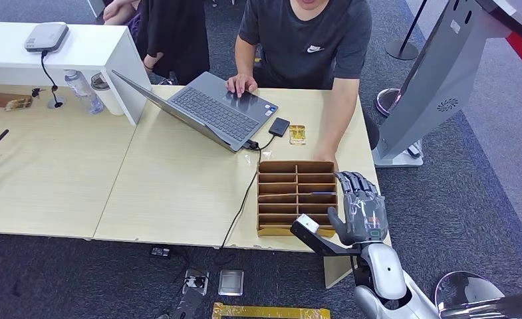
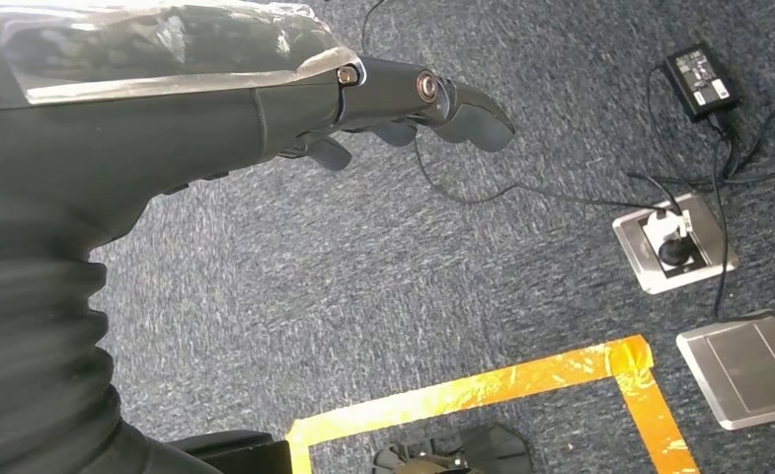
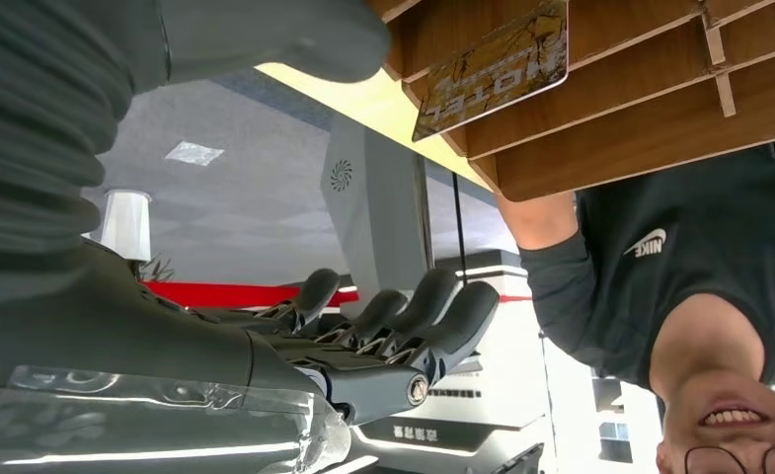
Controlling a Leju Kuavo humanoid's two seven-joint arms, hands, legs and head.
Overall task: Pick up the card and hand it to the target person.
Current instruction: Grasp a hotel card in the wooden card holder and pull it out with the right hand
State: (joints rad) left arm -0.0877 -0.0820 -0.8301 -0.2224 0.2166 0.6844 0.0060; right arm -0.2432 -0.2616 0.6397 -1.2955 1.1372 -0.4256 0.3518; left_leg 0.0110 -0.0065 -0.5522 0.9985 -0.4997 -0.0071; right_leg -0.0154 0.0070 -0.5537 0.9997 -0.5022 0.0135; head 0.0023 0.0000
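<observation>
The task looks barely begun. The card [image 1: 297,134] stands in a slot of the wooden divided tray [image 1: 296,197], near the right hand's thumb. The right hand [image 1: 359,207] hovers at the tray's right edge, lower right of the frame, fingers [image 3: 432,316] spread and holding nothing. The left hand [image 2: 383,104] hangs over the carpet, fingers loosely curled, empty. Reaching, grasping and handing over all remain.
</observation>
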